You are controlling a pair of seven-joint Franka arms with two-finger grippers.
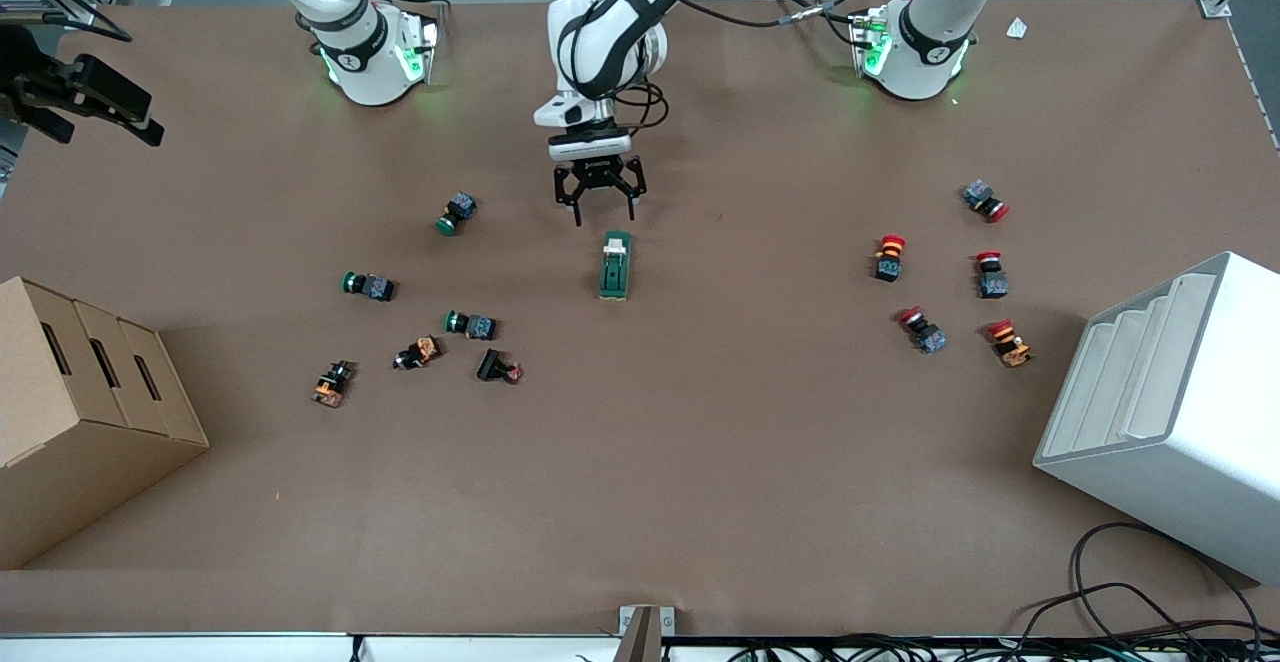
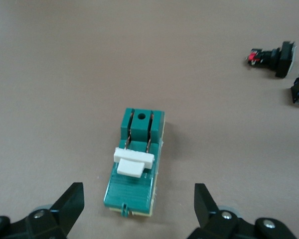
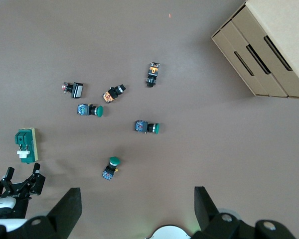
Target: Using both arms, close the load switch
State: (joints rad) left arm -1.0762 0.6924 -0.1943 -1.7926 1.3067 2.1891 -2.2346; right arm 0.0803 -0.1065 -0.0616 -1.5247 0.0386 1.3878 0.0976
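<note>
The load switch (image 1: 614, 267), a narrow dark-green block, lies at mid-table with its white lever (image 1: 616, 240) at the end that points to the robots' bases. In the left wrist view the load switch (image 2: 132, 184) shows its lever (image 2: 133, 162) and two copper blades. My left gripper (image 1: 605, 214) hangs open over the table just off that lever end, touching nothing; its fingertips (image 2: 75, 194) stand wide on either side of the block. My right gripper (image 3: 137, 199) waits open and empty, high over the table in front of the right arm's base. From there the load switch (image 3: 26, 144) and the left gripper (image 3: 20, 181) both show.
Green (image 1: 458, 212), orange (image 1: 330, 384) and black (image 1: 497, 367) push-buttons lie scattered toward the right arm's end. Red ones (image 1: 889, 256) lie toward the left arm's end. A cardboard box (image 1: 80, 412) and a white stepped box (image 1: 1170, 412) stand at the table's two ends.
</note>
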